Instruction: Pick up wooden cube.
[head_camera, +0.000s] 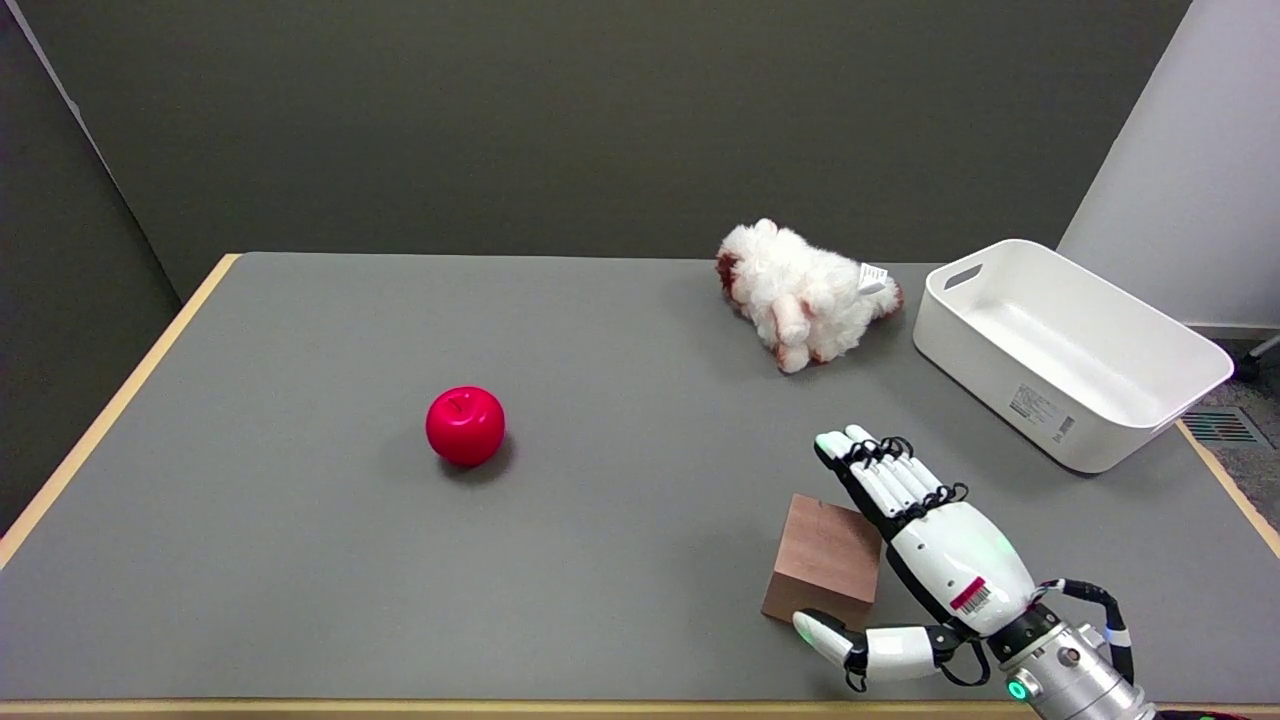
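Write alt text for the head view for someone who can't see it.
A white-and-black robot hand, fingers spread open, sits against the right side of a brown wooden cube near the front of a grey table, not yet gripping it. Farther off lie a shiny red apple, a fluffy white plush toy and an empty white plastic bin.

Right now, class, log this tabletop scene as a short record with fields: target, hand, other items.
target: wooden cube, resting on the grey table, near right
hand: right hand, fingers spread beside the cube, not gripping it
other items: red apple, centre left; plush toy, far side; white bin, far right, nothing visible inside
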